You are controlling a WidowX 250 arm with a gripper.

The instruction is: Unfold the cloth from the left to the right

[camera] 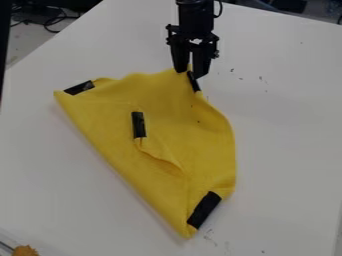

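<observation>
Item one, your yellow cloth [163, 100]: lying partly folded and rumpled on the white table [280, 150], centre to left of the camera view, with black strips at its left corner [79, 88], top corner [194, 82], middle [138, 124] and lower right end [204, 209]. Item two, your black gripper [190, 73]: pointing down at the cloth's top corner, right by the strip there; whether it is spread or pinching cloth, you cannot tell.
</observation>
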